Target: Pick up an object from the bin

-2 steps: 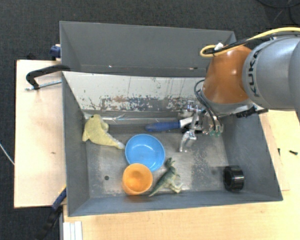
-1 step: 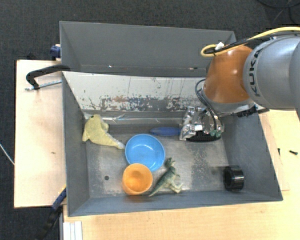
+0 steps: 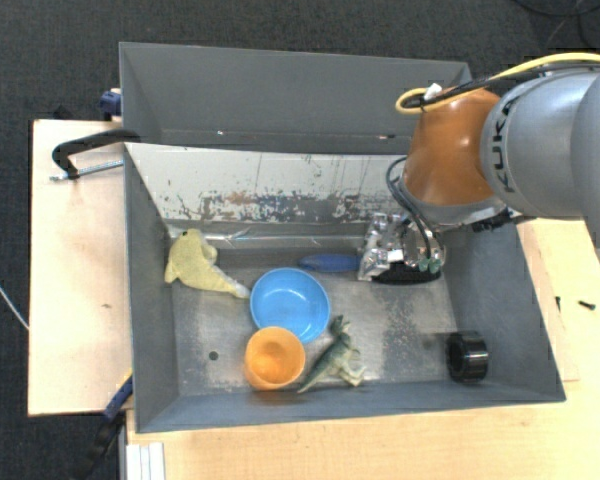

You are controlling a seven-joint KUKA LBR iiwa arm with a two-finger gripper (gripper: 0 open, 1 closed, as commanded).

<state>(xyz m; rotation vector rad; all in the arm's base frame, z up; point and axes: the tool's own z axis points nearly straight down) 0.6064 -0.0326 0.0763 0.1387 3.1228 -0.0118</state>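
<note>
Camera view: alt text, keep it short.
The gripper is at the back of the bin, right of centre, beside a flat blue thing. In front lie a blue bowl, orange cup, green toy, yellow cloth at left and black cylinder at right.

I have the arm (image 3: 552, 143) reaching in from the right, its grey last link angled down. The orange wrist cover (image 3: 448, 158) sits just above the gripper (image 3: 383, 255), which hangs low and points leftward, with dark cables (image 3: 417, 240) looped beside it.
</note>
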